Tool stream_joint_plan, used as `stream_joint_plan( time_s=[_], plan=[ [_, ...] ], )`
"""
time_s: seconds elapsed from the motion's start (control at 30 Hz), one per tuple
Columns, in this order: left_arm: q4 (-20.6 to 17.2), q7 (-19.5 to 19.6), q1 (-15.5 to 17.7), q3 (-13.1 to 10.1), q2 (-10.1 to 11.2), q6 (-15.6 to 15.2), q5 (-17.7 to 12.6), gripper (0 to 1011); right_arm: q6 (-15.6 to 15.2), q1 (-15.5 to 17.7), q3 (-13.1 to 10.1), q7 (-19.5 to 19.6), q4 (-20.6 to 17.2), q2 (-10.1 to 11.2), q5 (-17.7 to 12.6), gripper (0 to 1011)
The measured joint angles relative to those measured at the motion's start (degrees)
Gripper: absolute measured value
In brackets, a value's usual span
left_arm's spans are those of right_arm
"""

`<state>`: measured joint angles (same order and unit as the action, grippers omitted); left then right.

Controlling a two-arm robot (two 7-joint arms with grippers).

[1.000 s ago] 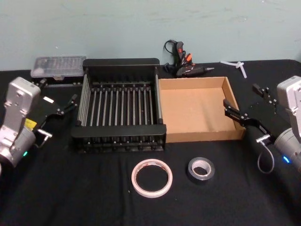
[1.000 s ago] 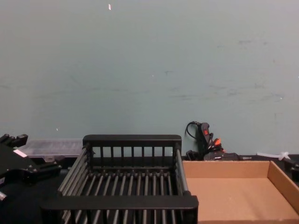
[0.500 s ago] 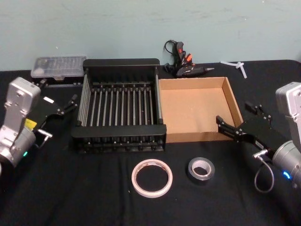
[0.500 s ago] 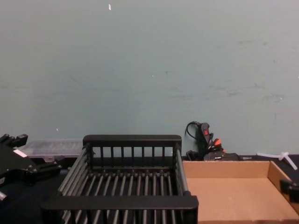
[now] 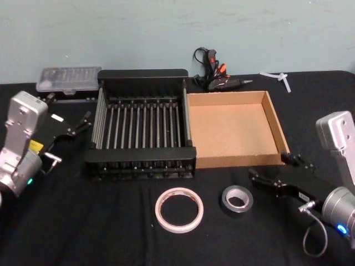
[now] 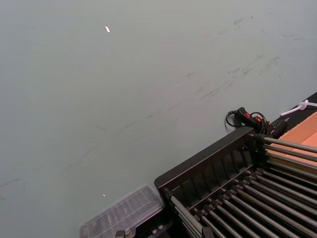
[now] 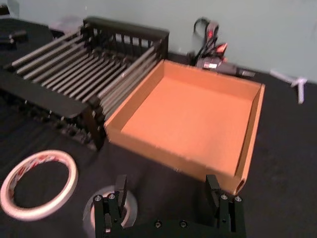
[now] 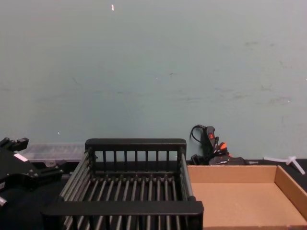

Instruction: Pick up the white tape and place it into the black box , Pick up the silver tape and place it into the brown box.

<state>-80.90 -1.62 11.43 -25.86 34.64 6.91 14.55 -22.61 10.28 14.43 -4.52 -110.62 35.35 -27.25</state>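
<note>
Black tablecloth (image 5: 100,221) beneath a teal wall (image 5: 166,27). Along the wall: clear plastic case (image 5: 69,78), glue gun (image 5: 217,76), white plastic piece (image 5: 280,77).

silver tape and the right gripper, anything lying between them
Nothing. In the head view, only bare black tablecloth separates the silver tape from the open right gripper, which sits just to its right.

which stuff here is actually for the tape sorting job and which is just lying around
For the job:
white tape
silver tape
black box
brown box
right gripper, open, next to the silver tape
left gripper, parked left of the black box

Lying about:
glue gun
clear plastic case
white plastic piece
</note>
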Motion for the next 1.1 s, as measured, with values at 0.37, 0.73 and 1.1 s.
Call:
stream_joint_plan(
  time_s=[0.37, 0.73, 1.1],
  plan=[
    [0.00, 0.00, 0.00, 0.00, 0.00, 0.00, 0.00, 1001, -5.69, 0.92, -0.50, -1.18, -1.08, -0.64, -0.59, 1002],
    [0.00, 0.00, 0.00, 0.00, 0.00, 0.00, 0.00, 1001, -8.66, -1.04, 0.70, -3.28, 0.98, -1.38, 1.03, 1002],
    [0.00, 0.00, 0.00, 0.00, 0.00, 0.00, 0.00, 1001, -9.76, -4.11, 2.16, -5.18, 4.20, -2.91, 3.09, 1002]
  ],
)
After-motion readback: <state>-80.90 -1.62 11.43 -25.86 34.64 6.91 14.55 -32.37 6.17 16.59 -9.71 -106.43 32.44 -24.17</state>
